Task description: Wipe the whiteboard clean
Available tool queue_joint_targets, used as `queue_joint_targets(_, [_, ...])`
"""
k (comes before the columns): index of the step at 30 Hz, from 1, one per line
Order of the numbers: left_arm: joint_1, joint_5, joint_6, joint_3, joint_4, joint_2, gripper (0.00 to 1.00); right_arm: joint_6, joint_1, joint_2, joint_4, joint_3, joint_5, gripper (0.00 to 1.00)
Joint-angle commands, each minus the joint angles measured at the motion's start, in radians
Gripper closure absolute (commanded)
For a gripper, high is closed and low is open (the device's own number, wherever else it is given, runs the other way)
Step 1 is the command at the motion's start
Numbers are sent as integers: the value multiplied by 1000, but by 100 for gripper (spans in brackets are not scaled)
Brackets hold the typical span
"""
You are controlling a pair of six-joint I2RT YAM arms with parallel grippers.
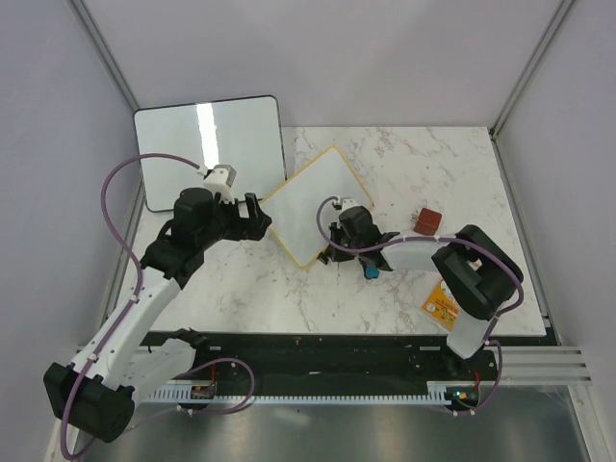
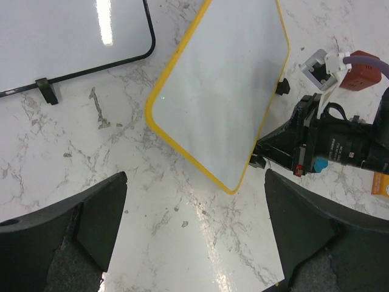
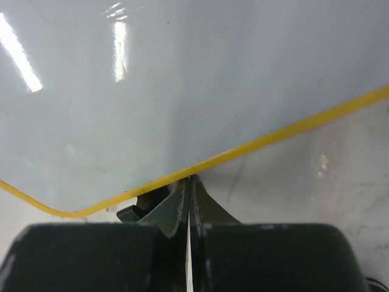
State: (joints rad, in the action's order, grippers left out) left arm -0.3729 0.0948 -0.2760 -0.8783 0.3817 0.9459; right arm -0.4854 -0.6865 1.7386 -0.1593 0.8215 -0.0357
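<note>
With the yellow-framed rectangular whiteboard (image 1: 313,207) looking clean, your left gripper (image 2: 196,182) gapes empty and your right gripper (image 3: 189,180) is closed, empty, against its frame: keep pushing to turn the board straight.

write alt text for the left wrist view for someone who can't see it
A yellow-framed whiteboard with no clear writing visible lies angled on a marble table, the shut right tool at its right edge. The open left tool frames the bottom of the shot, and a larger black-edged board sits upper left.

White marble-patterned table (image 1: 250,289) enclosed by plain pale grey walls (image 1: 385,58) on 3 sides
</note>
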Motion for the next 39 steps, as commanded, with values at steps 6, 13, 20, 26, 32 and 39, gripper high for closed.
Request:
queue_joint_targets(6, [3,-18,27,-47,36,-22,1,-45,-56,147,56,103,-20,100])
queue_joint_targets(13, [3,0,26,-50,39,-18,1,-59,-90,174,66,149,-17,100])
queue_joint_targets(20, [3,6,29,-56,57,-24,1,-65,-128,208,93,238,-23,100])
queue_joint_targets(26, [3,13,27,-63,66,-25,1,-85,-173,271,107,332,-41,100])
queue_joint_targets(32, [3,20,28,-74,83,-27,0,-99,-209,280,102,360,-32,100])
queue_joint_targets(39, [3,11,28,-93,115,-27,0,-90,-214,75,135,245,75,100])
